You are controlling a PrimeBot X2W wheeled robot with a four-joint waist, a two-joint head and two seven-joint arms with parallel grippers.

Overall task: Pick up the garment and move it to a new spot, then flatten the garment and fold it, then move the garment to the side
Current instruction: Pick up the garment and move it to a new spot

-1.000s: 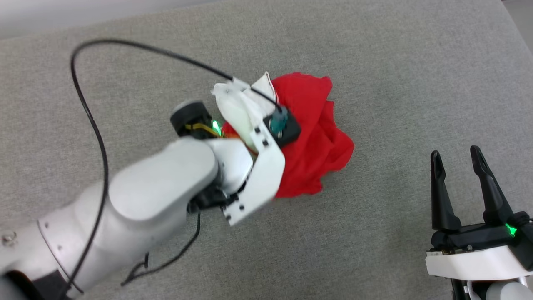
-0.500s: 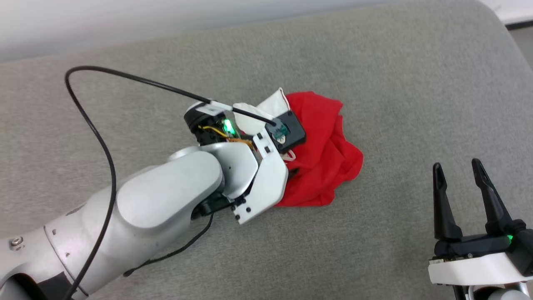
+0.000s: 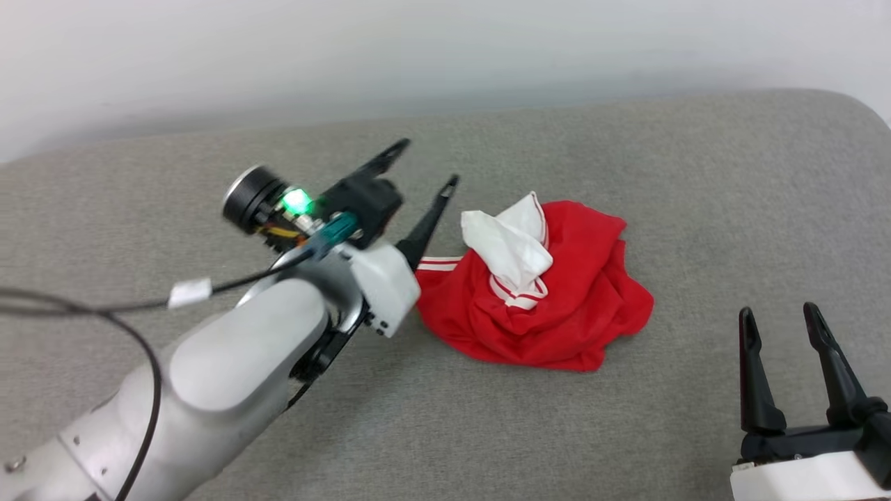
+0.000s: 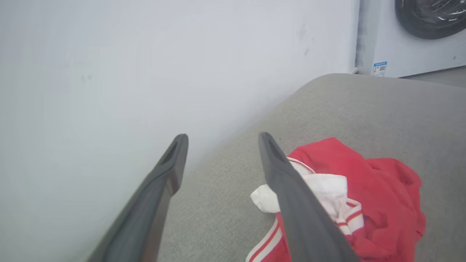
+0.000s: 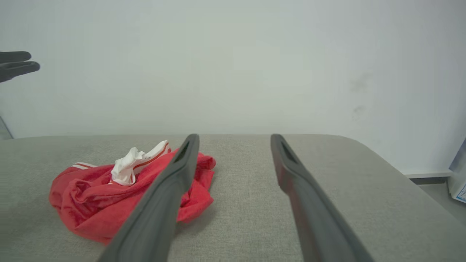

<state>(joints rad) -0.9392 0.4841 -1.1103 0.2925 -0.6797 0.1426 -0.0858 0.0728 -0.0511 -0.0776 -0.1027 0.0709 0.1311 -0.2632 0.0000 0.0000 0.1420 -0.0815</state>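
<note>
The garment (image 3: 557, 306) lies crumpled in a red heap on the grey padded surface (image 3: 626, 174), a white striped sleeve bunched on top. It also appears in the left wrist view as the garment (image 4: 375, 189) and in the right wrist view as the garment (image 5: 94, 196). My left gripper (image 3: 428, 163) is raised just left of the heap, open, with nothing between its fingers and no contact with the cloth. My right gripper (image 3: 779, 316) stands open at the lower right, well clear of the garment, fingers pointing up and empty.
A pale wall (image 3: 445, 49) runs along the far edge of the surface. A black cable (image 3: 104, 306) loops off the left arm. A white washing machine (image 4: 415, 36) stands beyond the surface's rounded corner in the left wrist view.
The left gripper has opened, let go of the garment and lifted up and to the left. The garment now rests on the surface. The head camera has tilted up.
</note>
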